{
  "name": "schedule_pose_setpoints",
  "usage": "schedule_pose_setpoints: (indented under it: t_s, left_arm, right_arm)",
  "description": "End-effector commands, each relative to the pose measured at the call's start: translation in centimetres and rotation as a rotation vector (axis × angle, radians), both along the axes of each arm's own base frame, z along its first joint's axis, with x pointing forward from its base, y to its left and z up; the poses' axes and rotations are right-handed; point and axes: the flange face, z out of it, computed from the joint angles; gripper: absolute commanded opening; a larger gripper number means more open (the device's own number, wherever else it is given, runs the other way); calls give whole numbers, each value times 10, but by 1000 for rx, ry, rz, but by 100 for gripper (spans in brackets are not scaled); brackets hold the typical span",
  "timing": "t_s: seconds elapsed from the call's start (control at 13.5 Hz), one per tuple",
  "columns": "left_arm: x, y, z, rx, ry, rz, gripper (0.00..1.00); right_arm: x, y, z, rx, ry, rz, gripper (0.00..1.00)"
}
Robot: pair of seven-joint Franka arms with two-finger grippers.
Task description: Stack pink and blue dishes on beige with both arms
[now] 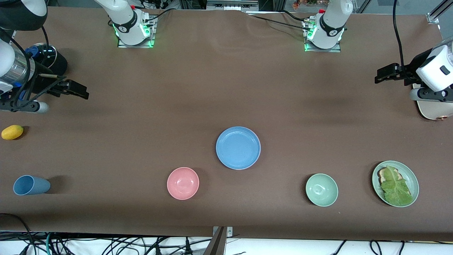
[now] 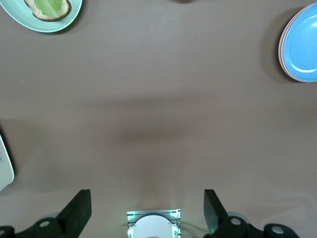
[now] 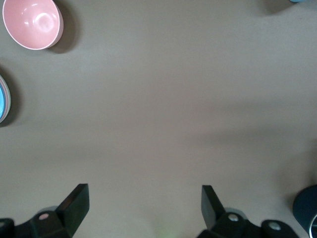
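The blue dish (image 1: 238, 148) lies in the middle of the table. In the left wrist view the blue dish (image 2: 303, 43) has a thin pink edge (image 2: 280, 49) under its rim, as of the pink dish beneath it. No beige dish shows on its own; whether it lies under the stack I cannot tell. My left gripper (image 1: 379, 77) hangs open and empty over the left arm's end of the table, its fingers (image 2: 79, 206) wide apart. Over the right arm's end, my right gripper (image 1: 84, 94) is open and empty too, its fingers (image 3: 78, 198) spread over bare cloth.
A pink bowl (image 1: 183, 183), a mint bowl (image 1: 321, 190) and a mint plate with lettuce on bread (image 1: 395, 183) lie near the front edge. A blue cup (image 1: 30, 185) stands upright beside a yellow fruit (image 1: 12, 132). A cream slab (image 1: 433, 110) sits under the left arm.
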Motion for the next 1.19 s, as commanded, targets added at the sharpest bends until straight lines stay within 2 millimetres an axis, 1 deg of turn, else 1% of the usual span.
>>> schedule_pose_setpoints:
  t_s: [0.0, 0.07, 0.22, 0.45, 0.67, 1.11]
  left_arm:
    - [3, 1, 2, 9, -10, -20, 100]
    - [3, 1, 2, 7, -10, -21, 100]
    - [3, 1, 3, 8, -13, -20, 100]
    - [3, 1, 2, 7, -10, -21, 100]
    - [3, 1, 3, 7, -13, -21, 100]
    - [3, 1, 2, 6, -10, -20, 100]
  right_arm:
    - [-2, -6, 8, 11, -9, 4, 100]
    - [-2, -9, 13, 7, -19, 3, 100]
    - [-3, -10, 17, 8, -26, 26, 100]
    - [-2, -10, 15, 7, -24, 30, 100]
    - [-3, -12, 16, -3, -24, 105, 100]
    - [-4, -12, 14, -6, -12, 109, 100]
